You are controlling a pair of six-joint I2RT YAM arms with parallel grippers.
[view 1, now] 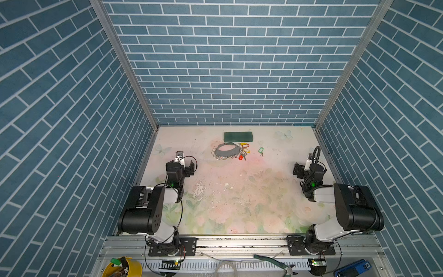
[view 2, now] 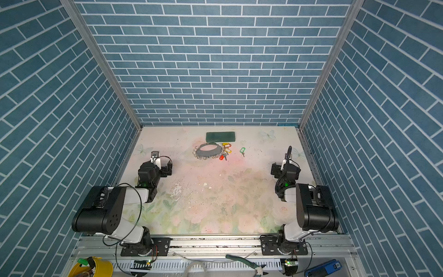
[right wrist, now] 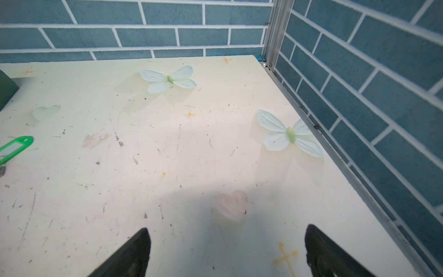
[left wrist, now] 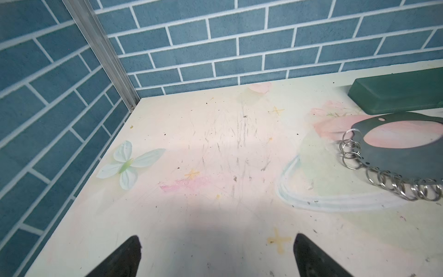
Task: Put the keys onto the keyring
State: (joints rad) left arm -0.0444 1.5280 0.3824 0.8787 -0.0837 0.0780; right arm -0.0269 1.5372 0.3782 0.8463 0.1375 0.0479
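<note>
The keyring (view 1: 225, 154) (view 2: 206, 154) is a dark grey flat hoop fringed with small silver split rings, lying at the back middle of the table. The left wrist view shows its near edge (left wrist: 395, 162). Keys with orange, yellow and red tags (view 1: 244, 150) (view 2: 226, 150) lie bunched against its right side. A green-tagged key (view 1: 261, 150) (view 2: 242, 150) (right wrist: 14, 146) lies alone further right. My left gripper (view 1: 181, 167) (view 2: 157, 169) (left wrist: 215, 256) hovers open and empty at the left. My right gripper (view 1: 309, 170) (view 2: 285, 170) (right wrist: 226, 251) hovers open and empty at the right.
A dark green rectangular block (view 1: 238, 136) (view 2: 220, 136) (left wrist: 398, 96) lies just behind the keyring. Blue brick-pattern walls (view 1: 239, 72) close the table on three sides. Pliers (view 1: 273, 262), a yellow cup (view 1: 124, 267) and a blue device (view 1: 352, 268) sit on the front shelf.
</note>
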